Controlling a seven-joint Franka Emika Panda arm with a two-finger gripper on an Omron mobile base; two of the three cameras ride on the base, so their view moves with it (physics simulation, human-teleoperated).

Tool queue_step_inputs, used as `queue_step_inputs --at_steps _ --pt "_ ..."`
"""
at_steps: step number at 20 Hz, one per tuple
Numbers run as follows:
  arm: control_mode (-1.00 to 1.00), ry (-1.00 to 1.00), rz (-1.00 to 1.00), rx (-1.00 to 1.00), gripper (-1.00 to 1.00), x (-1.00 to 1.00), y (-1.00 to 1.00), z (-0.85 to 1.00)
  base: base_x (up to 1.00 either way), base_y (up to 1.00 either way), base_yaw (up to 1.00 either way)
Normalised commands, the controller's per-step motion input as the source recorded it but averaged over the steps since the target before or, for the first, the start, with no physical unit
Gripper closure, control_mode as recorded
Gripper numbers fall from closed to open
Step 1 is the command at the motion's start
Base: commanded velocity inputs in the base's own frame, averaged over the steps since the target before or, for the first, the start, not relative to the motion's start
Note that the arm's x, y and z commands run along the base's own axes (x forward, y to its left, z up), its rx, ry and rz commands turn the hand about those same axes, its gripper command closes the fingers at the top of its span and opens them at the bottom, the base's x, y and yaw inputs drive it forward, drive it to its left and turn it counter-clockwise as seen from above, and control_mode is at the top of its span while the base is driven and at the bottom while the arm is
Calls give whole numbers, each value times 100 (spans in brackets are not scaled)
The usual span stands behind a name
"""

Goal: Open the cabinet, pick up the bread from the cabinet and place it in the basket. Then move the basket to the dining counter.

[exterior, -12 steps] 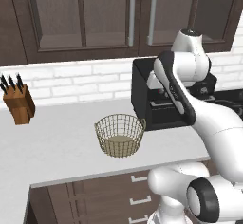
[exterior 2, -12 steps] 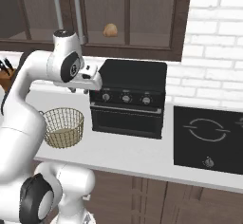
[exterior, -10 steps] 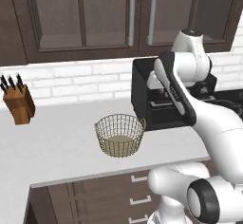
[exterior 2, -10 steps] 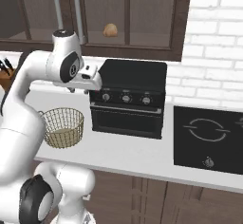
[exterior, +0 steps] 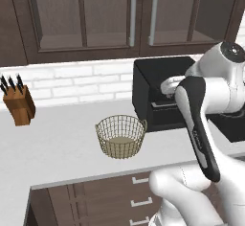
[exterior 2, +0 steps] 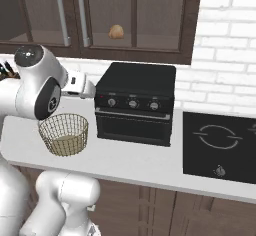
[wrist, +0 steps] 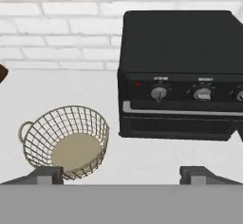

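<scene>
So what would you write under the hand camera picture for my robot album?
Open pincer looks down at the empty basket beside a black oven on the white worktop.

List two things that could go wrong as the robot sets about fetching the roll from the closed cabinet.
1. The dark brown glass-doored cabinet hangs directly above the black countertop oven; a swinging arm may strike it.
2. The small golden-brown bread roll sits high above the round wire-mesh basket; a slip could send it past the rim.
</scene>
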Motion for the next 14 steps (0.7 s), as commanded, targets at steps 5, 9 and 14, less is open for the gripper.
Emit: queue_step_inputs --at_steps 5,9,14 --pt "-100 -56 0 1 -100 -34 0 68 0 0 0" --pt "-100 -61 0 1 -100 -2 2 49 0 0 0" --pt "-100 -58 0 2 -100 -3 0 66 0 0 0"
